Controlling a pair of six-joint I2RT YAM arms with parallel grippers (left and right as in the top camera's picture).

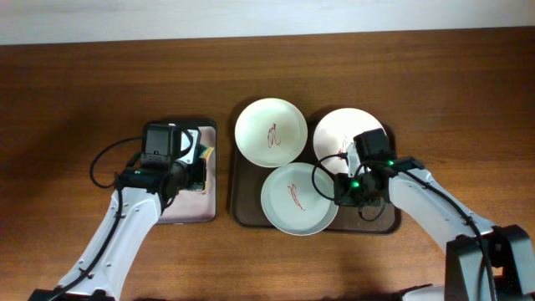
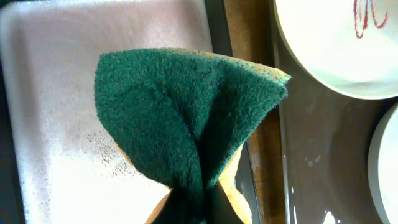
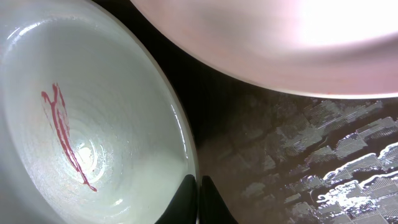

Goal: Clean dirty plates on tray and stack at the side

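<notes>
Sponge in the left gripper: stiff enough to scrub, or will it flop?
Likely floppy: the sponge is creased into a fold where the left gripper pinches it. Probably light: its free end stands unsupported. Green face looks coarse, so unlikely to slip.

Worktop (image 1: 84,84): dark brown wood, grain running side to side, filling nearly the whole overhead view. Beyond the worktop's far edge: pale strip (image 1: 251,17), off-white; wall or floor, cannot tell. Light soft. The worktop's left half is darker, its far right warmer and brighter.
</notes>
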